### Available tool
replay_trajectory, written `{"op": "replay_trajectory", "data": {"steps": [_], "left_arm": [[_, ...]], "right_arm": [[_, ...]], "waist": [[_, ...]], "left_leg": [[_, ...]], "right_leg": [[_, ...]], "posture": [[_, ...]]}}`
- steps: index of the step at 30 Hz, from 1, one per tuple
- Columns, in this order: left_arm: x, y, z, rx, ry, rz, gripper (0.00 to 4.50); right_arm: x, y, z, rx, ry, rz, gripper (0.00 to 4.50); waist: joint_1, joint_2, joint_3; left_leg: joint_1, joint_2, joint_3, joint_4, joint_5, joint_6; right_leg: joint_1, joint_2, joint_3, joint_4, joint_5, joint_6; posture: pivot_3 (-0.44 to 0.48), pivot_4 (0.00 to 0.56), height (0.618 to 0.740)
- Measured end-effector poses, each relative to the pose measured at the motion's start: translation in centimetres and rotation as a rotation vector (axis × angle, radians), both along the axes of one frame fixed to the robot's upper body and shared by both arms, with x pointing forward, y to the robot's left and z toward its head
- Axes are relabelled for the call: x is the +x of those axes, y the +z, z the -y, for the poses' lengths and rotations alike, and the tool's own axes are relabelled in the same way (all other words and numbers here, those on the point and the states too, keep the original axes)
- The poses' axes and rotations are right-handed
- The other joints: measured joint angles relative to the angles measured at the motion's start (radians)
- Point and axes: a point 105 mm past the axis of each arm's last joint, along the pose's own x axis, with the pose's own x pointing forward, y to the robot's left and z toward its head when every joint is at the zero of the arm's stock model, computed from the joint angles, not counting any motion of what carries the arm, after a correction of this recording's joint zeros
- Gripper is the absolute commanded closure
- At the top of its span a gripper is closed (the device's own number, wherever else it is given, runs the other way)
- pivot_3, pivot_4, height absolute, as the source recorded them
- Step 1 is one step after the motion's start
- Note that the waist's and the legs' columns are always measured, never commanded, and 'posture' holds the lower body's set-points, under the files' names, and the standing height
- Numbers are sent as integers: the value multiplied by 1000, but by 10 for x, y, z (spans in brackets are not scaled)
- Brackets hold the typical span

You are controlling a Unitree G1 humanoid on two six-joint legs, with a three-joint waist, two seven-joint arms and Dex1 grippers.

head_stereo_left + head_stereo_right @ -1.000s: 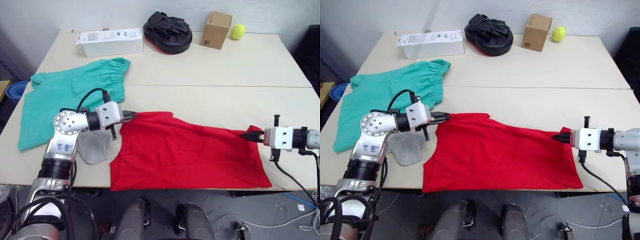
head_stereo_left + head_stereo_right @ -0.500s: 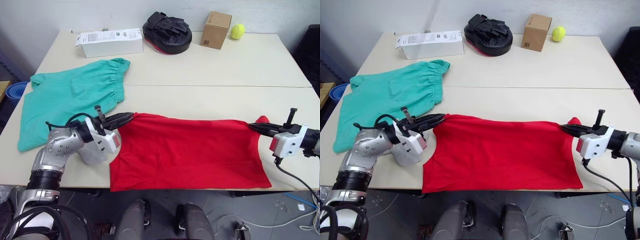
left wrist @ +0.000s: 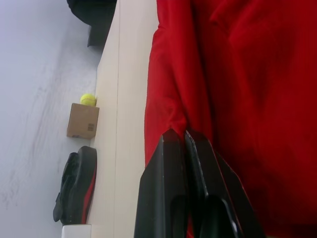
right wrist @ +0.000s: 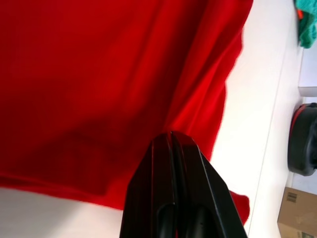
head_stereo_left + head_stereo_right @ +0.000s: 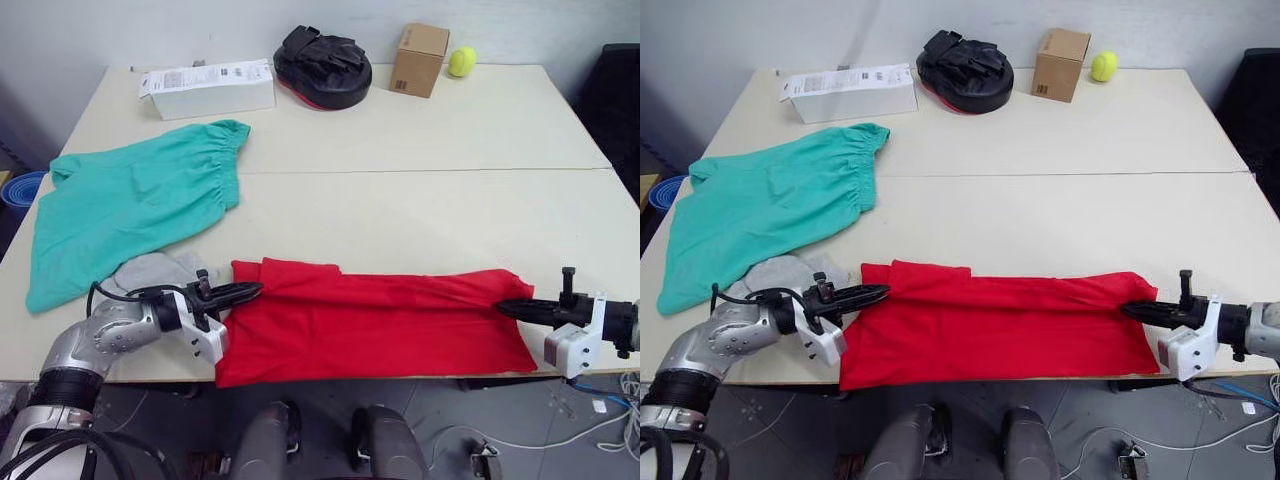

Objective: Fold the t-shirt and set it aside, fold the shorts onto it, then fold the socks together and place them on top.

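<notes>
Writing first: a printed label is carried on top of the white box (image 5: pixel 207 87) at about 11 o'clock on the tabletop (image 5: pixel 420 190), but the print can't be read. A small dark mark is seen on the cardboard box (image 5: pixel 418 59) at 1 o'clock, also illegible. No brand can be made out anywhere.

The t-shirt (image 5: pixel 375 320) is laid across the near edge at 6 o'clock, folded lengthwise into a long red band. Its far layer is doubled over toward the front, and a strip of the lower layer is left showing along the near edge.

The left tool (image 5: pixel 252 291) is held low and nearly flat over the tabletop at about 8 o'clock, pointed toward 3 o'clock, with the forearm stretched along the near edge. Its fingers are clamped on the shirt's left corner; in the left wrist view the red fabric is seen bunched right at the black fingertips (image 3: pixel 173 144).

The right tool (image 5: pixel 507 308) is mirrored at about 4 o'clock, pointed toward 9 o'clock, fingers pressed together on the shirt's right corner.

The shorts (image 5: pixel 130 205) are spread at 9 o'clock, well apart from the shirt. A grey sock (image 5: pixel 160 270) is found between them, just beside the left arm.

A black pad (image 5: pixel 322 68) is at 12 o'clock, a yellow-green ball (image 5: pixel 461 62) beside the cardboard box.
</notes>
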Motion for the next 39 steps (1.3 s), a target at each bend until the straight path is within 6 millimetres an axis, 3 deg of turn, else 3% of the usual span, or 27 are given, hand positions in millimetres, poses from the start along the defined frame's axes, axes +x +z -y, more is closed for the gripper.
{"op": "replay_trajectory", "data": {"steps": [6, 8, 11, 16, 20, 21, 24, 27, 31, 34, 39], "left_arm": [[3, -10, -8, -31, 84, -109, 4500], [2, -11, -8, -43, 105, -158, 4021], [-4, -19, -14, -63, 154, -301, 3198], [-11, -14, -14, -127, 195, -536, 1589], [-26, -9, -15, -164, 247, -872, 411], [-28, -5, -16, -192, 265, -977, 48], [-25, 17, -20, -269, 305, -1149, 15], [-10, 44, -22, -346, 323, -1216, 15], [17, 60, -22, -526, 369, -1368, 15], [34, 60, -8, -626, 373, -1539, 15], [48, 35, 10, -640, 529, -1842, 15]], "right_arm": [[-1, -9, 1, 7, -22, -34, 4468], [0, -12, 1, 13, -26, -44, 4099], [4, -9, 4, 36, -73, -50, 3251], [17, 3, 2, 120, -160, -94, 1439], [19, 14, -4, 218, -230, -271, 123], [19, 19, -7, 265, -253, -340, 79], [22, 33, -15, 384, -292, -487, 79], [24, 55, -28, 495, -286, -572, 79], [21, 72, -50, 579, -268, -686, 79], [19, 76, -66, 593, -251, -729, 79], [16, 78, -87, 617, -212, -766, 79]], "waist": [[-5, 6, -3], [-6, 6, -4], [-17, 6, -4], [-27, 6, -3], [-22, 4, -2], [-21, 4, -2], [-8, 3, -2], [6, 3, -2], [10, 3, -2], [19, 2, -1], [28, -4, 2]], "left_leg": [[17, 0, 5, -13, -2, -3], [17, 1, 6, -13, -2, -3], [18, 2, 7, -13, -2, -4], [18, 3, 6, -12, -2, -4], [16, 4, 1, -11, -3, -3], [16, 4, 0, -11, -3, -3], [14, 3, -3, -10, -3, -3], [14, 3, -4, -10, -4, -4], [7, 3, -5, -9, -4, -5], [1, 3, -6, -4, -3, -5], [-2, 3, -5, 5, -4, -3]], "right_leg": [[11, 0, 4, -6, -2, -1], [11, 0, 5, -6, -3, -2], [11, 1, 6, -6, -3, -2], [12, 3, 6, -6, -3, -2], [13, 3, 5, -8, -3, -3], [13, 2, 4, -8, -3, -3], [13, 2, 3, -8, -3, -4], [13, 2, 1, -8, -4, -5], [7, 3, -1, -7, -4, -5], [4, 5, -3, -6, -4, -5], [4, 6, -3, -4, -5, -4]], "posture": [[0, 150, 740], [0, 150, 740], [0, 150, 740], [0, 150, 740], [0, 150, 740], [0, 150, 740], [0, 150, 740], [0, 150, 740], [0, 150, 740], [0, 150, 740], [0, 150, 740]]}}
